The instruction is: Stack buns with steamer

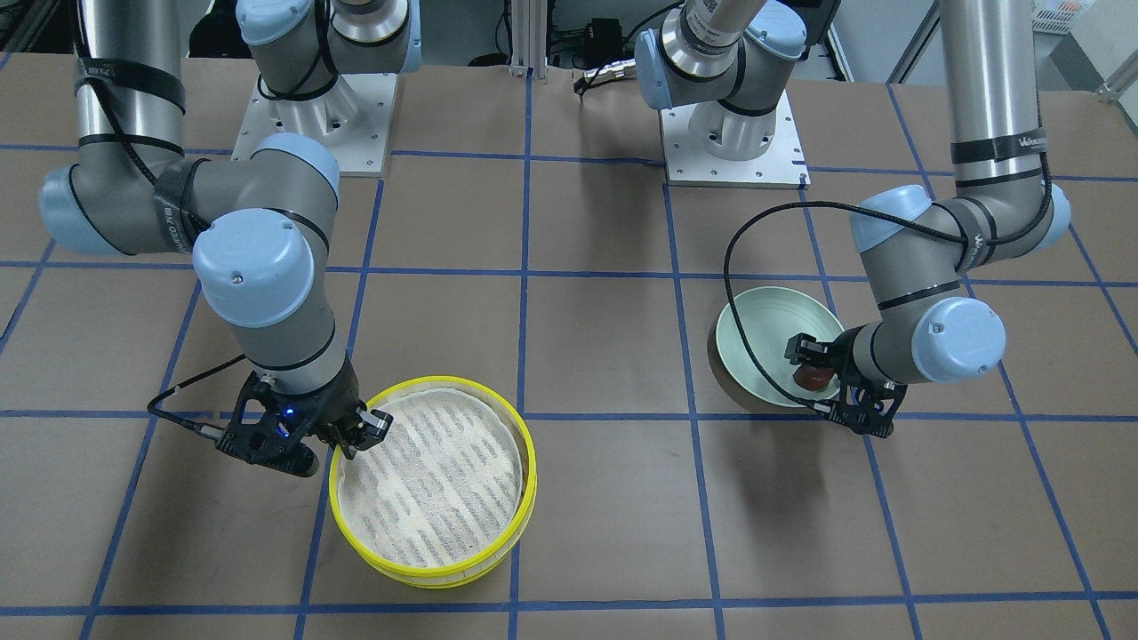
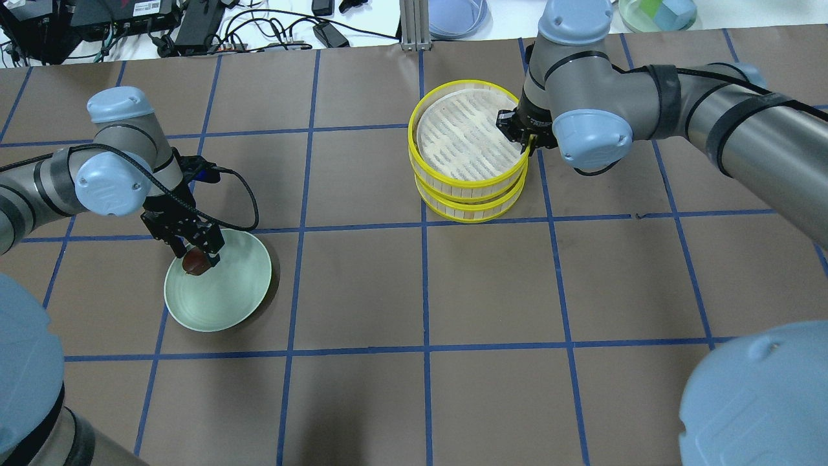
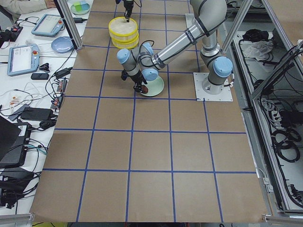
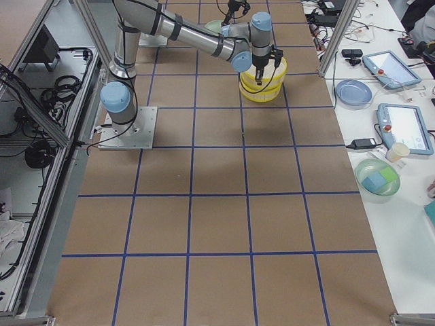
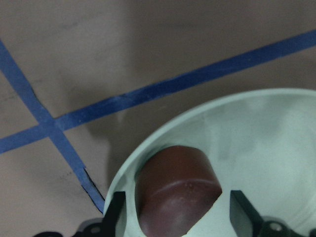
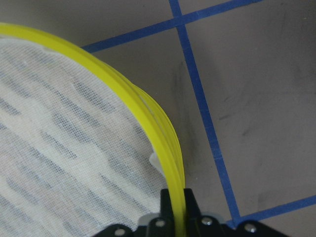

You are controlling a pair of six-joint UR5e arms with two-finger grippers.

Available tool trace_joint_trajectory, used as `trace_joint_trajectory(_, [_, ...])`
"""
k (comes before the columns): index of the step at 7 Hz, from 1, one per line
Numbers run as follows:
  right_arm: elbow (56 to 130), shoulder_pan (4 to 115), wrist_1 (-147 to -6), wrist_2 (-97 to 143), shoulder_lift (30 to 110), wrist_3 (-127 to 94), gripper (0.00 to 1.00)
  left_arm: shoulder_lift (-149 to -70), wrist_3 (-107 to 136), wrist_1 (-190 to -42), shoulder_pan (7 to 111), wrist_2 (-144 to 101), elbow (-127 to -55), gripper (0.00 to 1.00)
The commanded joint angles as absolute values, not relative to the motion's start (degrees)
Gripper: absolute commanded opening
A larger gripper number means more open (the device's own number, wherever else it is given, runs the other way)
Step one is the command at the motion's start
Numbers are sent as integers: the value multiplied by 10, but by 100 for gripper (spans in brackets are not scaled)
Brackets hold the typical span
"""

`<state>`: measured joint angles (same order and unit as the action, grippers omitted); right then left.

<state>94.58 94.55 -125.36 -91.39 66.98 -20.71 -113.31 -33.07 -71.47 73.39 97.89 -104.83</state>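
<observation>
A brown-papered tabletop (image 2: 362, 291) gridded with blue tape carries the work. The left gripper (image 2: 196, 254) is spread about the reddish-brown bun (image 5: 175, 187), one jaw at each side and neither clearly touching. The bun lies in the mint-green plate (image 2: 239, 285), about midway between the robot's edge and the operators' edge. The jaws are best closed gently across the bun's flanks, and the lift made straight up, so that the plate is not dragged. The right gripper (image 6: 177, 197) is pinched on the yellow rim of the upper steamer tray (image 2: 462, 83), which is stacked on the lower steamer tray (image 2: 472, 210) near the operators' edge. No cream bun is seen.
</observation>
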Motion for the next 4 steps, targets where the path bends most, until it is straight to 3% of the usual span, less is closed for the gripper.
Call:
trace_joint_trajectory(1, [946,943,-1253,-914,664,-207,0,-1132,-329,-715,734,979,-1042,0])
trace_joint_trajectory(4, [947,943,-1254,-914,662,-207,0,-1112,-298,-721,735,969,-1011,0])
